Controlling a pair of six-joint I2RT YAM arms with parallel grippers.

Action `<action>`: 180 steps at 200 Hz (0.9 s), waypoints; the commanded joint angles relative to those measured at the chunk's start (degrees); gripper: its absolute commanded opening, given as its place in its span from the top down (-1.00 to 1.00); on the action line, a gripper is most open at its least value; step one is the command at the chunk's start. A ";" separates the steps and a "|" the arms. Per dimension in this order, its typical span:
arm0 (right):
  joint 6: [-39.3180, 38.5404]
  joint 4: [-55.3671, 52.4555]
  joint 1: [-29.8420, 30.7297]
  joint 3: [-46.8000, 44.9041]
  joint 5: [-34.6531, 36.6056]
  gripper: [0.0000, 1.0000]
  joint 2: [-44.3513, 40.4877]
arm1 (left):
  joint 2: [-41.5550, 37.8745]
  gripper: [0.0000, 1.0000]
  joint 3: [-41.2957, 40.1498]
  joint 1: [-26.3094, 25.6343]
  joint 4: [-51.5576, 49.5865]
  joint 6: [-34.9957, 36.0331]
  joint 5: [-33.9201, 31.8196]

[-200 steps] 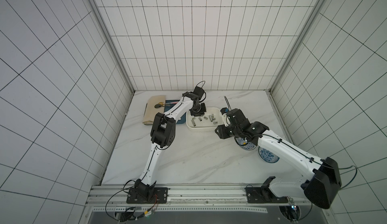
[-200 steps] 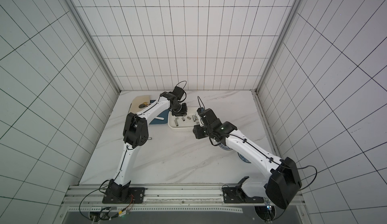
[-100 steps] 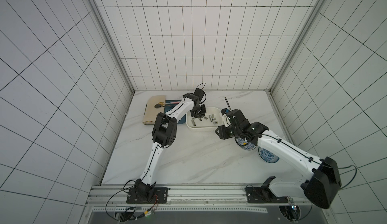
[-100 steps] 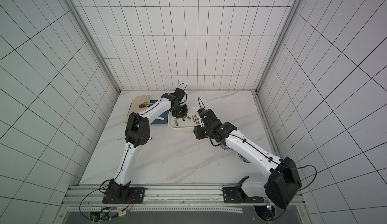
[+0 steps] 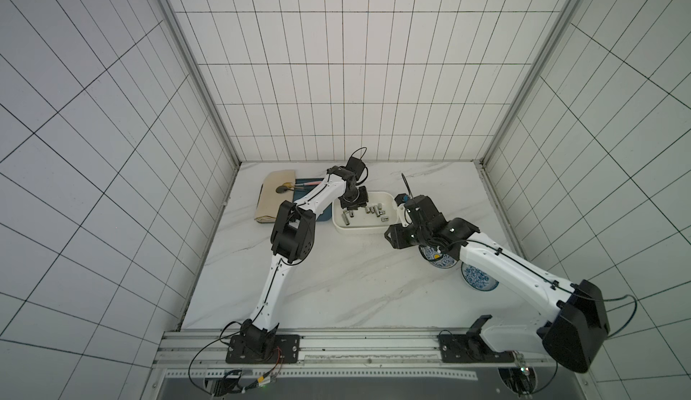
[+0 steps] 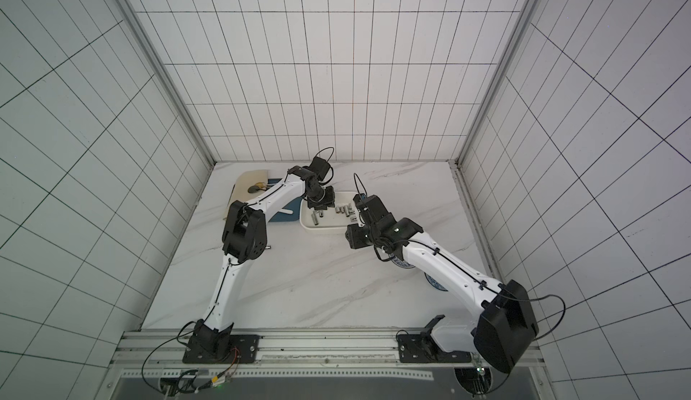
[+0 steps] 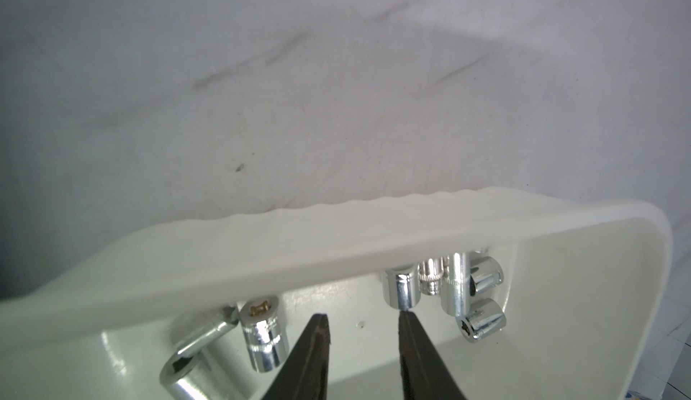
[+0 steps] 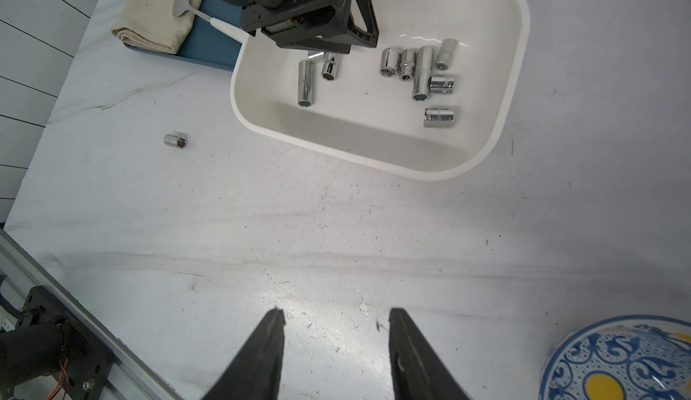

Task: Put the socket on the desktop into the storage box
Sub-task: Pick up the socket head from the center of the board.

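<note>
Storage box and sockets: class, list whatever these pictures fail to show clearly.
Left wrist view: the blurred wall of the storage box hides parts of several sockets.
Right wrist view: the blue-patterned plate is cut off at the edge.
Both top views: sockets too small to size.

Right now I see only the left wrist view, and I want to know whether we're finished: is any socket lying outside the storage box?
Observer: Yes. One socket lies on its side on the desktop, apart from the storage box, to the robot's left of it.
Operator: Could the right gripper be carrying another?
Observer: No. The right gripper is open and empty above the desktop.
</note>
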 commanded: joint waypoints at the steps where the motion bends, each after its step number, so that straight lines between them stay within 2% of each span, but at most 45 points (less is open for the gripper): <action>1: 0.24 0.31 -0.48 -1.64 -1.30 0.02 -0.84 | -4.99 0.30 -1.82 -0.19 1.60 0.75 -0.39; 32: -0.58 1.01 0.13 -1.20 -3.00 0.01 -1.02 | -9.64 0.29 -7.38 -0.24 3.71 0.32 -0.65; 52: -0.84 0.94 0.73 -0.59 -3.01 0.01 -0.84 | -12.85 0.10 -11.06 -0.23 4.79 0.32 -1.46; 72: -1.18 0.99 1.61 -0.15 -3.30 0.00 -0.40 | -15.78 0.03 -14.64 -0.22 5.09 0.56 -2.27; 114: -1.97 1.53 3.82 1.21 -4.27 0.01 1.23 | -23.51 0.00 -24.00 0.55 6.43 0.16 -4.05; 180: -3.82 2.46 7.09 6.00 -6.97 0.00 7.28 | -37.91 -0.07 -39.96 6.15 8.50 -0.83 -5.83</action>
